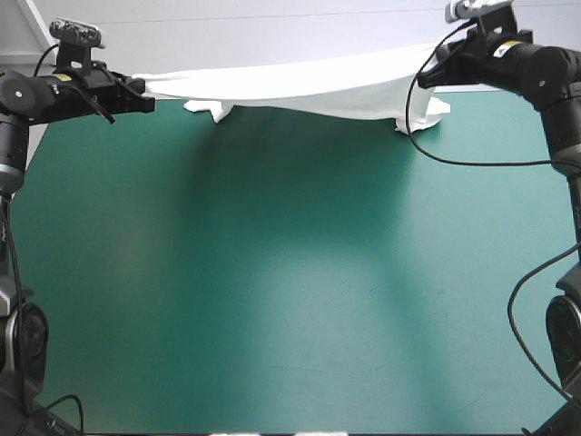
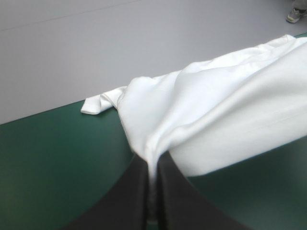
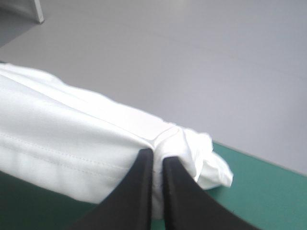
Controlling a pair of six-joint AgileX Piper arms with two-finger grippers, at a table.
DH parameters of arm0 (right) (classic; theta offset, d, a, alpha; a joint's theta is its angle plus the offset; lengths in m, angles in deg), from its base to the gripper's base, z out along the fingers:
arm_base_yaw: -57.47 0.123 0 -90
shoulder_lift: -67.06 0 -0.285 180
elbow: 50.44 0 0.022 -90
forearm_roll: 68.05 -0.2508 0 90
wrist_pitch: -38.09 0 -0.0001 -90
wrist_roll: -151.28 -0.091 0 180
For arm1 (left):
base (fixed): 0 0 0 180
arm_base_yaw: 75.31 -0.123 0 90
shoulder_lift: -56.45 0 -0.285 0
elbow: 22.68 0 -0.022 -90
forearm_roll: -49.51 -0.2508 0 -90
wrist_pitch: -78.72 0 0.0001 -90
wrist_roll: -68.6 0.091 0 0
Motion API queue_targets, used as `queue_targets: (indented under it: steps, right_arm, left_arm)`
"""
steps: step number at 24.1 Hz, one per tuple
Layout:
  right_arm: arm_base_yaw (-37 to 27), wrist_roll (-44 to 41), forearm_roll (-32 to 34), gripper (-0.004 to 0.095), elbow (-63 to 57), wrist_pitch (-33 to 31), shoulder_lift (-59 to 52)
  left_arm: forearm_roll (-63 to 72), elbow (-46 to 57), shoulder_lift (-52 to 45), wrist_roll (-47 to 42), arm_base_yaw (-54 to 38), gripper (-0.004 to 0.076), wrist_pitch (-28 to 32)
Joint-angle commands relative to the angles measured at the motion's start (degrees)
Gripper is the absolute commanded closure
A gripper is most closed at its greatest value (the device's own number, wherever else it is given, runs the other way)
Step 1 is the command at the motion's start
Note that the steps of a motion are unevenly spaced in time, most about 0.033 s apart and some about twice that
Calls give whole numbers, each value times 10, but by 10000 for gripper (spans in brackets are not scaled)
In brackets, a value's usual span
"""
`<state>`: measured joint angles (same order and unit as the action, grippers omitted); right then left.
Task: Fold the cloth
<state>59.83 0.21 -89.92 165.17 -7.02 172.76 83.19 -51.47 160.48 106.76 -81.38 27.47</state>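
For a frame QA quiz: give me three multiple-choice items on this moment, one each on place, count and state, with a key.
1. Where is the T-shirt?
A. along the far edge of the table
B. at its near edge
C. at its centre

2. How many end effectors grip it?
A. none
B. one
C. two

3. What is its state?
A. a folded bundle
B. lifted and stretched between the arms
C. spread flat

Answers:
1 A: the high view shows it spanning the far edge.
2 C: the left end effector and the right end effector are each shut on white fabric.
3 B: it hangs as a raised band between the two grips, and only its lower bits seem to touch the table.
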Motion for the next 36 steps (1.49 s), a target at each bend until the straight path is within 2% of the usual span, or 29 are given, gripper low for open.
queue_targets:
  steps: [1,3,6,10,12,19,26,27,31,35,36]
  right_arm:
    - [-7,17,-30,923,-63,44,-70]
    - [-7,15,-30,923,-172,45,-115]
    - [-7,30,-39,923,-371,98,-196]
    - [-7,44,-67,923,-519,125,-244]
    - [-7,66,-94,923,-575,130,-260]
    - [-7,57,-101,923,-689,141,-321]
    - [-7,7,-85,923,-804,82,-448]
    - [-7,-28,-53,923,-822,58,-485]
    - [-7,-131,29,923,-832,-24,-560]
    - [-7,-176,44,923,-832,-90,-631]
    - [-7,-198,41,923,-832,-123,-652]
  left_arm:
    - [23,65,-70,15,-5,705,56]
    - [23,129,-83,15,-9,705,52]
    - [-4,238,-103,15,-9,705,52]
    - [0,330,-126,15,-9,705,53]
    - [0,375,-148,13,-9,705,62]
    - [20,531,-257,9,-9,705,126]
    - [-39,674,-393,-33,-9,705,108]
    - [-66,697,-430,-70,-9,705,92]
    - [-113,721,-488,-104,-9,705,22]
    - [-130,731,-525,-126,-8,705,-16]
    - [-130,731,-525,-126,-8,705,-47]
